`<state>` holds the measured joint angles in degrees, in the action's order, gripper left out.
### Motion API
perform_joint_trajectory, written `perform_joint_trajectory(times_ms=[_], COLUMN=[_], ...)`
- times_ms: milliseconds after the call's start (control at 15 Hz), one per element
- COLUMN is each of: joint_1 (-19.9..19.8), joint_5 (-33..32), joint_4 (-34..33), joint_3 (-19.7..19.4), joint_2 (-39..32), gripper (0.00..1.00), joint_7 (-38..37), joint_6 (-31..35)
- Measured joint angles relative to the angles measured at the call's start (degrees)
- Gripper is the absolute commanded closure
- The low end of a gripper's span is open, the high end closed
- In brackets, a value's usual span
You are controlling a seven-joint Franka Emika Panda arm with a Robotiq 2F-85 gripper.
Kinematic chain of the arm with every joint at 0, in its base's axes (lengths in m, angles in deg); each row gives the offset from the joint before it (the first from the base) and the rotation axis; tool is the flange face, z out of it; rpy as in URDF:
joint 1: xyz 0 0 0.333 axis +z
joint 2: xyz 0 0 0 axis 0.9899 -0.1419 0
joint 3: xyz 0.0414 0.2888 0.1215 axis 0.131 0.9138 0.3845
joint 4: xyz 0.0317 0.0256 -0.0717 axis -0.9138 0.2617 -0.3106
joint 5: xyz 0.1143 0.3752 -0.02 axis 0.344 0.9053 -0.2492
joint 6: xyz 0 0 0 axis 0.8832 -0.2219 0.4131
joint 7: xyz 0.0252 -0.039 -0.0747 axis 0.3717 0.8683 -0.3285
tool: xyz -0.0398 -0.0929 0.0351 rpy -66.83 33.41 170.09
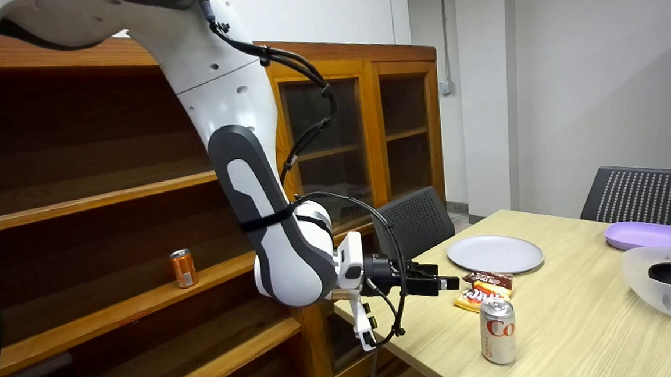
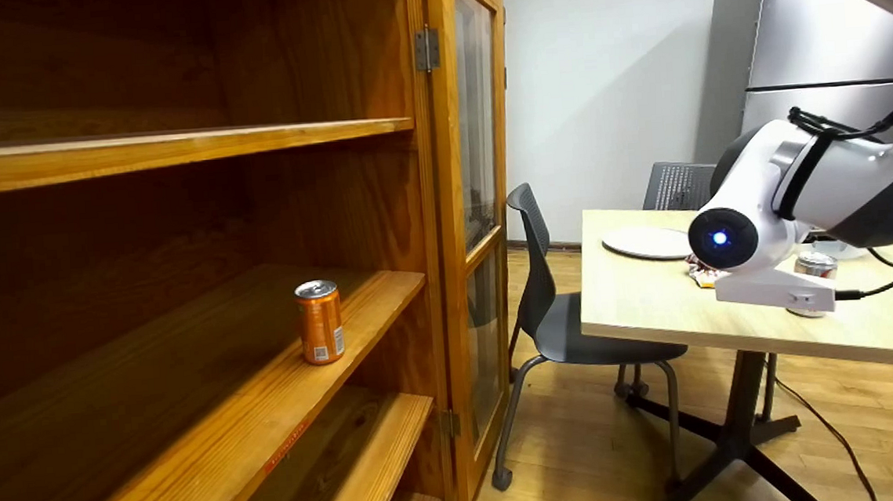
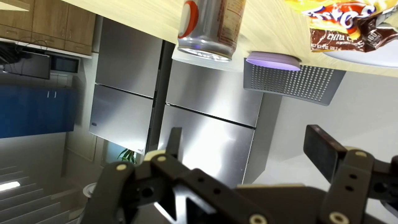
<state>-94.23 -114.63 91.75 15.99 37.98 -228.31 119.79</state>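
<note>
Spreading its two fingers wide apart with nothing between them, my pincer [image 3: 248, 148] points out level above the near side of the table [image 1: 582, 319], touching nothing I can see. Nearest my tips lies the snack packet [image 1: 485, 296], flat on the table; the soda can [image 1: 499, 337] stands upright near it.

Dropping too low here could, I judge, knock my wrist bracket [image 1: 360, 318] or catch my looped cable [image 1: 399, 330] on the table edge. A sideways swing of one finger could topple the can, narrow as its base is. A push could slide or crumple the packet, since nothing pins it. My wrist view stands upside down, so mistaking up for down could cause any of these.

The can is smooth, shiny metal, a silver cylinder with red lettering; the packet is glossy, crinkled film, yellow and brown. The table has a pale, fine grain. Farther out are a flat, round plate [image 1: 494, 251], a low purple tray [image 1: 653, 233] with rounded corners, and a frosted bowl [image 1: 651, 298], dark inside. In both exterior views an orange can [image 2: 320, 322] stands on a varnished wooden shelf [image 2: 269, 404].
</note>
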Motion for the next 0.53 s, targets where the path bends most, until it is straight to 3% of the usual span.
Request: perform_joint_trajectory(times_ms=[533], joint_1=[-2.54], joint_5=[0.09], joint_4=[-5.71], joint_3=[-0.05], joint_2=[-6.13], gripper=[0.00], joint_7=[0.00], joint_6=[0.26])
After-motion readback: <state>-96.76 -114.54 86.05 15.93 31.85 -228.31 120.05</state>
